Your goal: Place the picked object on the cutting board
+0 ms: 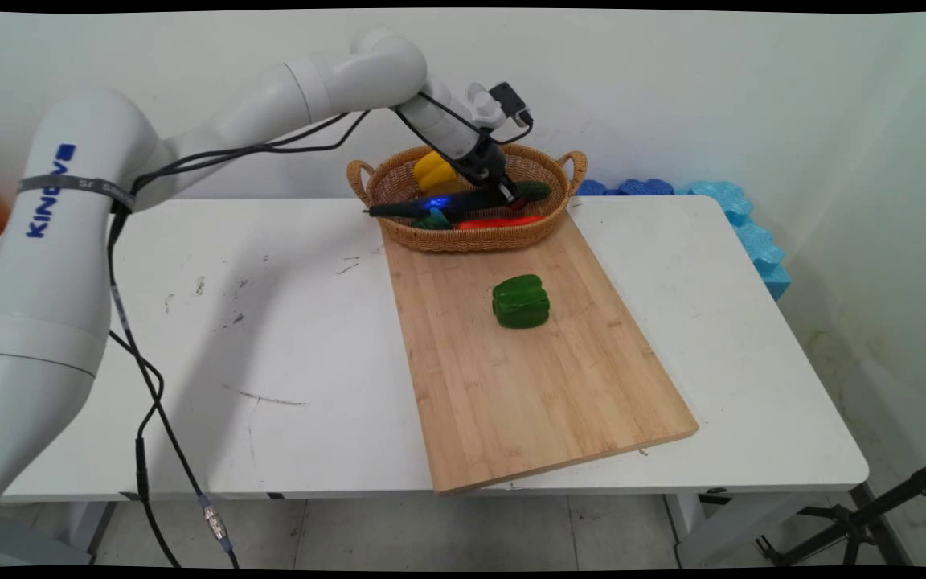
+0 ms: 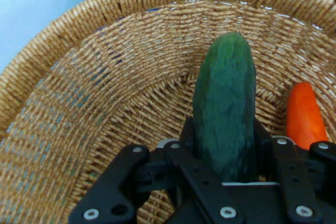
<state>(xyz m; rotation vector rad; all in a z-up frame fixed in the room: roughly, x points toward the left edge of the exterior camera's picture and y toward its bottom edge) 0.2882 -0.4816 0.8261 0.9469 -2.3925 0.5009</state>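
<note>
White table (image 1: 286, 338); bamboo board (image 1: 535, 378); pale wall (image 1: 712, 88).

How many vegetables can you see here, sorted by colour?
Green: 3, a bell pepper on the cutting board, and a cucumber by the gripper and another green vegetable in the basket
Yellow: 1, in the basket
Red-orange: 1, in the basket
Total: 5

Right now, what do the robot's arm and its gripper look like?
The arm is glossy white, built of thick rounded links, with blue KINOVA lettering and a grey band on its large link. Black cables hang from it and run along it. The black two-finger gripper has a metal linkage with silver rivets; a small black camera sits at the wrist.
</note>
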